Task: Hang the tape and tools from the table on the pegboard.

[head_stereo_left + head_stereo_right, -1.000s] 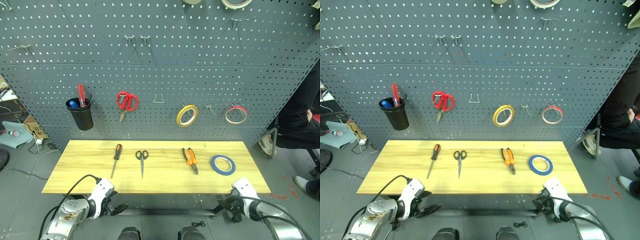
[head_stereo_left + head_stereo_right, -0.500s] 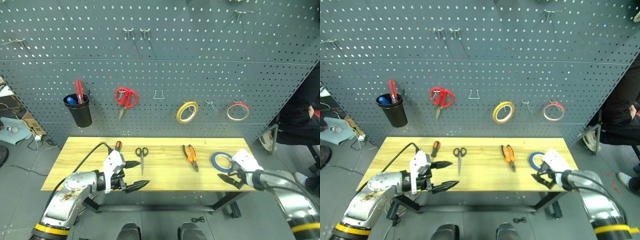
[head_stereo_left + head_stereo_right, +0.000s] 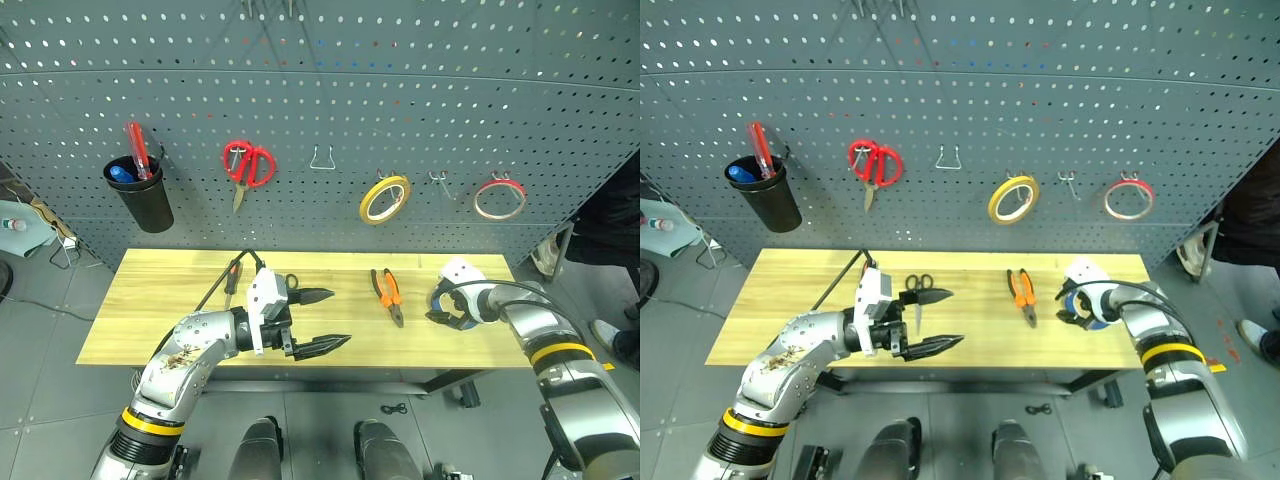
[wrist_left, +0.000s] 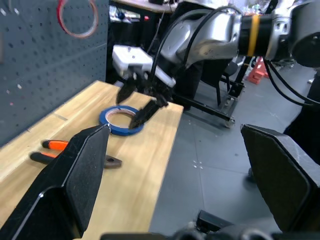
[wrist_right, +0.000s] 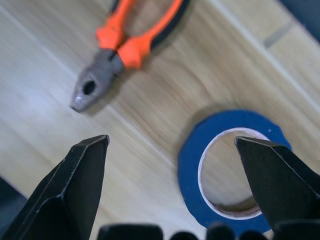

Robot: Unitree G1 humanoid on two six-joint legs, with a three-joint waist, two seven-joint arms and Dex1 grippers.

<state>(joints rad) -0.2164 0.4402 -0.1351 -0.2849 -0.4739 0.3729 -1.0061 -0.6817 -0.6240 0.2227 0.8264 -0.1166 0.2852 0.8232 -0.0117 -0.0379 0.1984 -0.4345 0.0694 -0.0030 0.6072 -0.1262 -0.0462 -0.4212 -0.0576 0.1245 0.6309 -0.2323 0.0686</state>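
Pale plank table (image 3: pixel 160 300), grain visible. Flat blue tape (image 5: pixel 235 167) ring lies near table's right end, orange-handled pliers (image 3: pixel 387 294) just beside. Right gripper (image 3: pixel 446 304) above tape, black fingers spread wide, holding nothing; contact with ring hard to judge. Left gripper (image 3: pixel 321 320) over table middle, jaws wide, empty. Small black scissors (image 3: pixel 917 287) and screwdriver (image 3: pixel 232 281) partly hidden behind left arm. Right wrist view shows pliers' dull grey metal nose. Perforated grey pegboard (image 3: pixel 400 90) behind.

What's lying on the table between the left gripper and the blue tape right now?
The pliers lie between the open left gripper and the blue tape, flat on the table, jaws toward the front edge. The head views and the left wrist view show this.
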